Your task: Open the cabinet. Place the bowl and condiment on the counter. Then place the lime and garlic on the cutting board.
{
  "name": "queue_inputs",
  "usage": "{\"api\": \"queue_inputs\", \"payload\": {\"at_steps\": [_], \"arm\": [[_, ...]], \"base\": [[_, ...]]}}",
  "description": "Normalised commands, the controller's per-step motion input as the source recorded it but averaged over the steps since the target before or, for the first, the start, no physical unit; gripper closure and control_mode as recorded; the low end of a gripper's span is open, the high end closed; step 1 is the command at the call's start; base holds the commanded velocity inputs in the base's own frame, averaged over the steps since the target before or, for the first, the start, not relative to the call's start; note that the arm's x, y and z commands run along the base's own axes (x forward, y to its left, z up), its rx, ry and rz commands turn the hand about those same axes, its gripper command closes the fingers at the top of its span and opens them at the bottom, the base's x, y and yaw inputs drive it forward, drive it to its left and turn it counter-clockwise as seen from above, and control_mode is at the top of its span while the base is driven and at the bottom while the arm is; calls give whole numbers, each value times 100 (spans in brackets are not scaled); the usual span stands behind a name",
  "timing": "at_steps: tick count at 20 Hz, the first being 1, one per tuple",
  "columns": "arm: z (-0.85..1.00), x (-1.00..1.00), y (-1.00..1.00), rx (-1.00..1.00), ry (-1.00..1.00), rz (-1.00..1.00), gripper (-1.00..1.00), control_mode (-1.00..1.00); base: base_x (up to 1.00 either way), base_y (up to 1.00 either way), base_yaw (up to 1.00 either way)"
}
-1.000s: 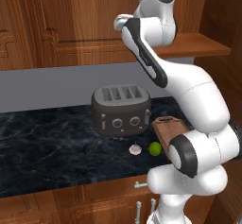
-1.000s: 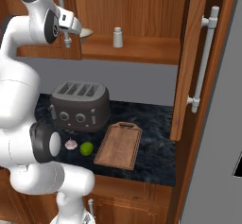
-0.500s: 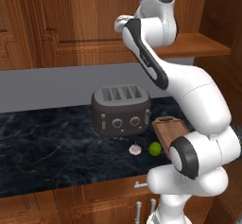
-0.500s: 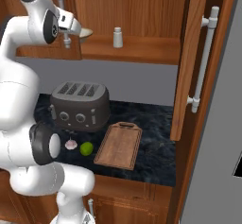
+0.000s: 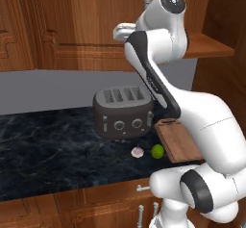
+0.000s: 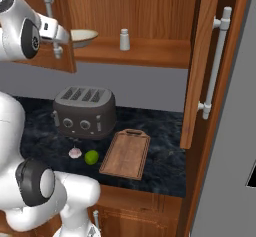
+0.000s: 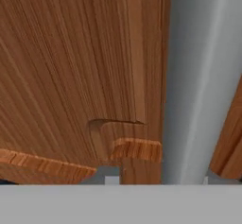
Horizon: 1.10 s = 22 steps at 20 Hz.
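The reddish-brown wooden wall cabinet (image 6: 135, 26) stands open. At upper left of the right base view, the hand (image 6: 59, 35) sits at the handle of the left cabinet door; its grip cannot be told. It should keep pulling the door further open by its handle.

Left base view looks forward and down from behind the arm's left; right base view from its right; both share the counter (image 5: 48, 145), toaster (image 6: 84, 112) and cutting board (image 6: 126, 153); hand view sits close against cabinet (image 7: 71, 76) wood.
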Motion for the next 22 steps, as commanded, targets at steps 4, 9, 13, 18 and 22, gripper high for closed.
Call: {"api": "queue_inputs", "payload": {"at_steps": [4,9,13,18,22], "arm": [[0,-100,100,0,-7,5,100,-100],[0,-100,100,-1,-3,5,100,-100],[6,-100,79,0,2,4,-100,-100],[23,-75,-66,2,14,0,-100,-100],[15,-44,-100,16,11,0,-100,-100]], "base": [[0,0,0],[0,0,0],[0,0,0],[0,0,0],[0,0,0]]}}
